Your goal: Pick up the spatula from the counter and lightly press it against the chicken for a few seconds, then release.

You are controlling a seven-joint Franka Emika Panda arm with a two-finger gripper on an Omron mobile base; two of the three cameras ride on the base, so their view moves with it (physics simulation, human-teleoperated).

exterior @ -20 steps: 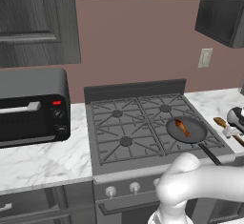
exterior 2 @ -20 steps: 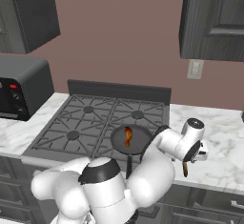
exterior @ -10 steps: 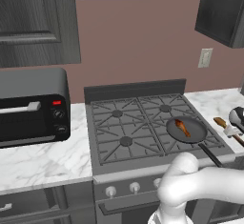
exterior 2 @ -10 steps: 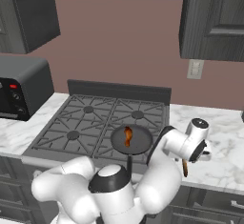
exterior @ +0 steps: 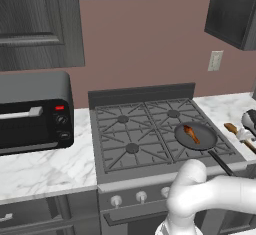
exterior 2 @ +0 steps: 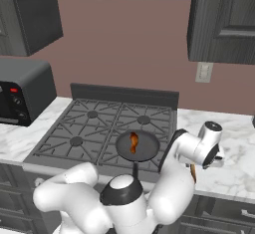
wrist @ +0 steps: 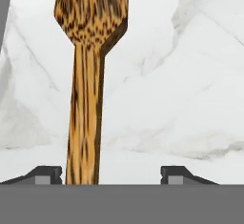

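Lying between parted jaws, spatula handle, seemingly ungripped.

I get flat, even light in both base views, bright enough to work by, with no clear source and hardly any cast shadows. The toaster oven carries a soft grey sheen on its top, and the dark cabinets keep little detail. Edges look coarse and slightly soft. In the hand view the white marble counter is nearly washed out, and the spatula looks slightly blurred, darker along its right edge.
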